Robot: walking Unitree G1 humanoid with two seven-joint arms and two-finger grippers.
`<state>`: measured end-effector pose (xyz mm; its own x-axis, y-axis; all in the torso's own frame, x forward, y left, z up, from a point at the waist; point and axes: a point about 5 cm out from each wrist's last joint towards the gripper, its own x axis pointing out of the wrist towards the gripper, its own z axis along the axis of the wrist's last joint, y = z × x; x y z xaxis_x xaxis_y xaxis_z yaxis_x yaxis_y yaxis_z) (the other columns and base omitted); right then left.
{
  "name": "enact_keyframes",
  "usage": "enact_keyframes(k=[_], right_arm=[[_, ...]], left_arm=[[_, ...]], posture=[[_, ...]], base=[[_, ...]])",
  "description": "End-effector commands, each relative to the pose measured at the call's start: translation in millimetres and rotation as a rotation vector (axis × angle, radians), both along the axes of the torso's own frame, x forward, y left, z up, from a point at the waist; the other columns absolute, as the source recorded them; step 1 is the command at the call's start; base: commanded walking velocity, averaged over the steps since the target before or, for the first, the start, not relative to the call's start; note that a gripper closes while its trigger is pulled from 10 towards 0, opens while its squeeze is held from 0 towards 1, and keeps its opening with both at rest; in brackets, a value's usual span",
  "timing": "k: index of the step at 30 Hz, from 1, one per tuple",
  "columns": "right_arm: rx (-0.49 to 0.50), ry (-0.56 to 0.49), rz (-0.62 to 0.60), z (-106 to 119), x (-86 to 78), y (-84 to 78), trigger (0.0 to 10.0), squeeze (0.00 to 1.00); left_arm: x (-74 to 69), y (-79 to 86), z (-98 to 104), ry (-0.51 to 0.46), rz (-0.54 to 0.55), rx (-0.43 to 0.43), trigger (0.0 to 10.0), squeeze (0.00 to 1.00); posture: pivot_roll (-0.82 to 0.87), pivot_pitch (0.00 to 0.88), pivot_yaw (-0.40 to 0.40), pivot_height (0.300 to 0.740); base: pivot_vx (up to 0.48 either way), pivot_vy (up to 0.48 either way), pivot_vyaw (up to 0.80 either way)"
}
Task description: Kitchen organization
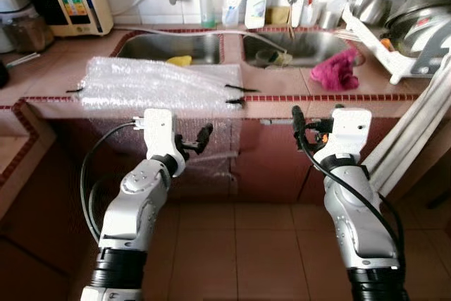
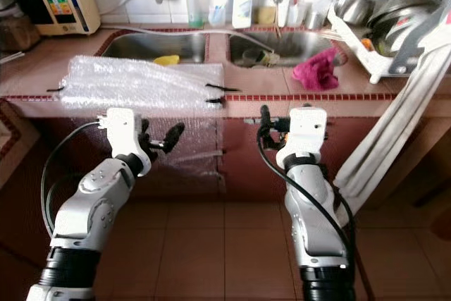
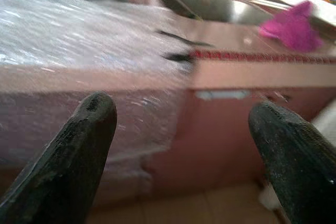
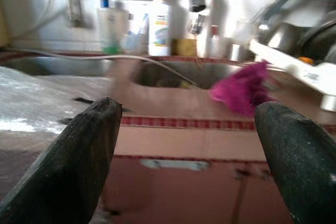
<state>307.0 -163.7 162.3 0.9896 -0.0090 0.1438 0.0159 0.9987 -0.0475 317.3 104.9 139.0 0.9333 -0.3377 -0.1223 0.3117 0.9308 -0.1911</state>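
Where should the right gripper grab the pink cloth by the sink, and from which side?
Pinch the raised, bunched middle of the pink cloth, coming from above and the front. It lies crumpled in a heap on the counter in front of the right sink, so the top folds probably give the open right gripper something to close on.

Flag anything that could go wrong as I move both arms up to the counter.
1. The clear bubble wrap sheet drapes over the counter edge right beside the open left end effector; a finger could snag it and drag it off.
2. The crumpled magenta cloth lies near the edge by the right-hand steel sink, above the open right end effector; a rising arm might knock it down.
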Motion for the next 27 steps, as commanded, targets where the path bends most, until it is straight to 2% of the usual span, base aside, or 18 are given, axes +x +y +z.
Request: enact_keyframes(k=[1, 5, 7, 8, 9, 12, 15, 16, 19, 21, 22, 24, 27], right_arm=[[0.013, -0.003, 0.011, 1, 1.9, 4.6, 10.0, 0.11], [0.012, 0.023, 0.013, -5, 3.1, 6.1, 10.0, 0.11], [0.015, 0.033, 0.016, -9, 3.1, 6.5, 10.0, 0.11], [0.013, 0.059, 0.018, -17, 2.9, 6.2, 10.0, 0.11], [0.013, 0.059, 0.018, -17, 2.9, 6.2, 10.0, 0.11], [0.009, 0.117, 0.021, -37, 2.9, 4.0, 10.0, 0.11], [-0.011, 0.178, 0.040, -57, 5.9, 4.0, 10.0, 0.11], [-0.028, 0.239, 0.033, -74, 8.2, 0.7, 10.0, 0.11], [-0.039, 0.314, 0.024, -94, 8.8, -3.6, 10.0, 0.11], [-0.025, 0.422, -0.002, -118, 5.3, -10.2, 10.0, 0.12], [-0.025, 0.422, -0.002, -118, 5.3, -10.2, 10.0, 0.12], [0.023, 0.520, -0.036, -137, 0.4, -14.1, 10.0, 0.11], [0.010, 0.605, -0.016, -154, -7.4, -9.6, 10.0, 0.11]], left_arm=[[5.0, 9.3, 4, -0.021, 0.031, 0.019, 10.0, 0.00], [8.8, 20.9, -13, 0.018, 0.079, 0.070, 10.0, 0.00], [9.7, 26.4, -20, 0.046, 0.098, 0.066, 10.0, 0.00], [10.2, 33.7, -30, 0.079, 0.122, 0.075, 10.0, 0.00], [10.2, 33.7, -30, 0.079, 0.122, 0.075, 10.0, 0.00], [8.4, 43.9, -50, 0.141, 0.135, 0.098, 10.0, 0.00], [3.8, 54.7, -77, 0.207, 0.134, 0.177, 10.0, 0.00], [-1.7, 62.5, -95, 0.260, 0.136, 0.189, 10.0, 0.00], [-8.4, 72.4, -111, 0.312, 0.157, 0.217, 10.0, 0.00], [-19.9, 82.7, -130, 0.384, 0.180, 0.258, 10.0, 0.00], [-19.9, 82.7, -130, 0.384, 0.180, 0.258, 10.0, 0.00], [-33.7, 90.2, -148, 0.460, 0.187, 0.337, 10.0, 0.00], [-48.2, 94.3, -163, 0.537, 0.183, 0.388, 10.0, 0.00]], posture=[[-0.01, 0.000, 0.017, 0.740], [-0.02, 0.000, 0.020, 0.740], [-0.02, 0.000, 0.024, 0.740], [-0.02, 0.000, 0.028, 0.740], [-0.02, 0.000, 0.028, 0.740], [-0.02, 0.000, 0.032, 0.740], [-0.01, 0.000, 0.032, 0.740], [-0.01, 0.000, 0.029, 0.740], [0.00, 0.000, 0.025, 0.740], [0.01, 0.000, 0.021, 0.740], [0.01, 0.000, 0.021, 0.740], [0.02, 0.000, 0.017, 0.740], [0.02, 0.000, 0.018, 0.740]], base=[[0.000, 0.000, 0.00], [0.000, 0.000, -0.68], [0.000, 0.000, -0.76], [0.000, 0.000, -0.76], [0.000, 0.000, -0.76], [0.000, 0.000, -0.76], [0.000, 0.000, -0.76], [0.000, 0.000, -0.76], [0.000, 0.000, -0.76], [0.000, 0.000, -0.76], [0.000, 0.000, -0.76], [0.000, 0.000, -0.76], [0.000, 0.000, -0.76]])
